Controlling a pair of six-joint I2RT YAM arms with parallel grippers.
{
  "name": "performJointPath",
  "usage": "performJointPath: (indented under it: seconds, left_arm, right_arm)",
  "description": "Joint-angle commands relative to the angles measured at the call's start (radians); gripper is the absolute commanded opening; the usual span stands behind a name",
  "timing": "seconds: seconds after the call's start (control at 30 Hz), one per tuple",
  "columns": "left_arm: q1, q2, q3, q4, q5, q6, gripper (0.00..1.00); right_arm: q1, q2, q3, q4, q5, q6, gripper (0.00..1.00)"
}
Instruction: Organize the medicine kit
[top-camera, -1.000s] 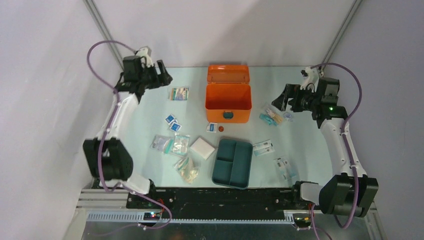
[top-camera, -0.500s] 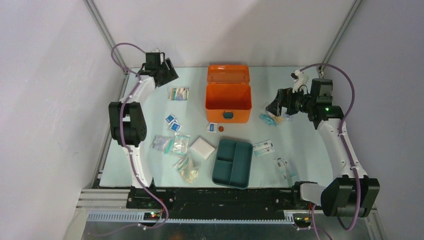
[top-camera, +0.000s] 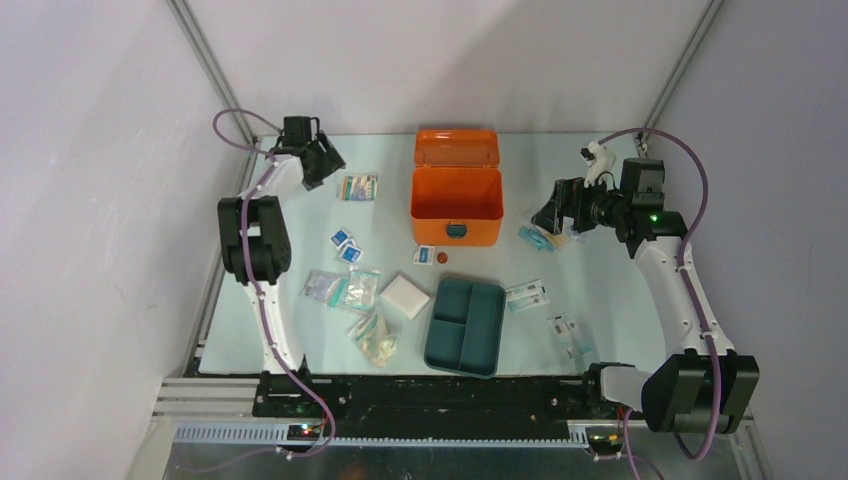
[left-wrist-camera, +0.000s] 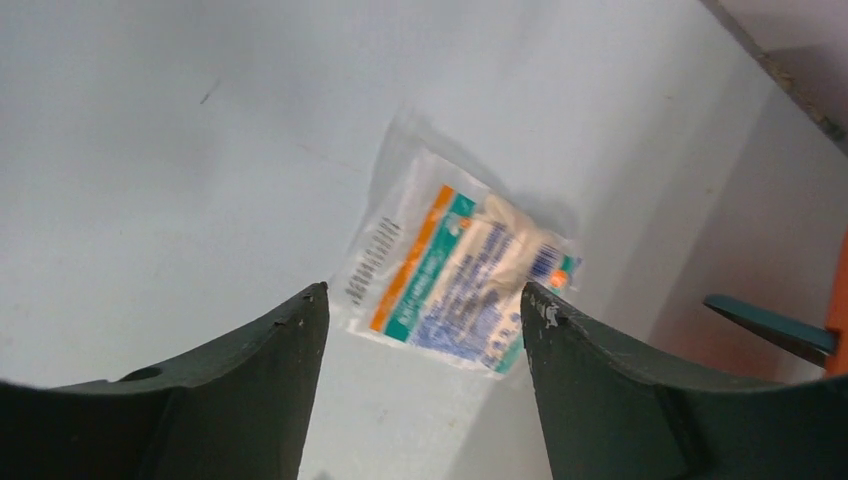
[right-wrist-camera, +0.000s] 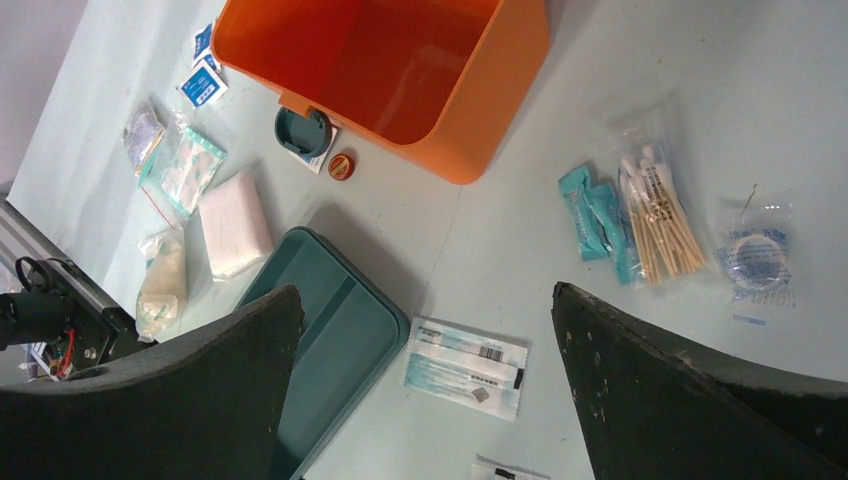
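Compartment tray (top-camera: 465, 326) before medicine kit (top-camera: 456, 207)

- The medicine kit (top-camera: 456, 195) was bright orange with a dark teal latch.
- The compartment tray (top-camera: 466, 326) was dark teal.
- The packet (left-wrist-camera: 455, 272) bore orange, teal and blue bands on white.
- The tabletop (top-camera: 600, 300) was pale mint.
- The cables (top-camera: 690, 170) were purple.

We are looking at a robot test cell: plain grey walls (top-camera: 430, 60) enclose a pale table (top-camera: 600, 300) edged by an aluminium rail (top-camera: 430, 432).

Bare table (top-camera: 590, 190) (packets (top-camera: 545, 236) aside) beside medicine kit (top-camera: 457, 205)
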Motion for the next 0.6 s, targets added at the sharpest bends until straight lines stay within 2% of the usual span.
performJointPath:
  seconds: [0.0, 0.27, 0.57]
  left_arm:
    - [0.036, 0.084, 0.056, -0.005, 0.122, -0.004, 0.74]
    - [0.059, 0.160, 0.102, -0.004, 0.182, -0.067, 0.71]
    - [0.043, 0.252, 0.148, 0.016, 0.341, -0.167, 0.67]
  right_arm:
    - [0.003, 0.000, 0.029, 0.010, -0.026, -0.005, 0.99]
    - [0.003, 0.005, 0.028, 0.001, -0.017, -0.008, 0.99]
    - [-0.007, 0.001, 0.029, -0.010, -0.010, -0.009, 0.99]
